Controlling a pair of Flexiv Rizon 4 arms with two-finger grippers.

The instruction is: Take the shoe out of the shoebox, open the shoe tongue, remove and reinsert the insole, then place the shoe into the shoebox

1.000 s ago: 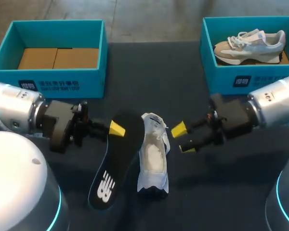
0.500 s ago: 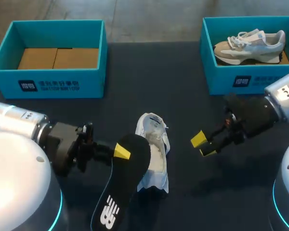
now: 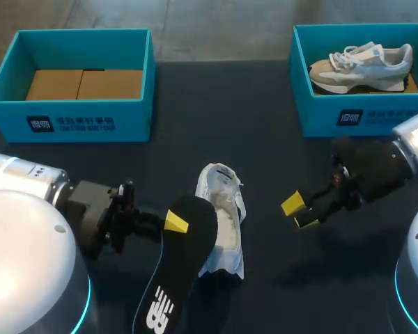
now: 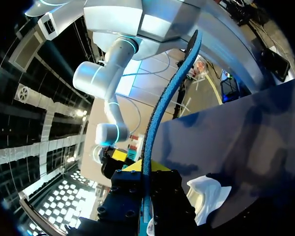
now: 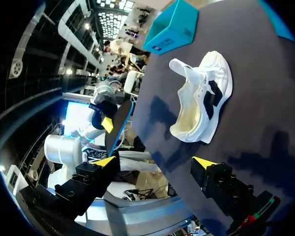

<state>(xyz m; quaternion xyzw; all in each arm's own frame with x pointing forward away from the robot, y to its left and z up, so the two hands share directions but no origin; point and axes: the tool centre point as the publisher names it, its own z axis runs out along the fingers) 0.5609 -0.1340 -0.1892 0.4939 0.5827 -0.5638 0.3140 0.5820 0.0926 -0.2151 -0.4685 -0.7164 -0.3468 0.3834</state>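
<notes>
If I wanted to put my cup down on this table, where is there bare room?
The widest bare stretch of dark table lies between the empty teal box and the teal box holding a grey sneaker. Crowded: the near middle, where the white shoe, the black insole and the left gripper meet.

head: fixed, high behind robot, looks down on whole worktop (image 3: 230, 104) | left wrist: close, sighting along insole (image 4: 160, 113) edge | right wrist: low, near, facing white shoe (image 5: 201, 93) | shared: white shoe, insole
</notes>
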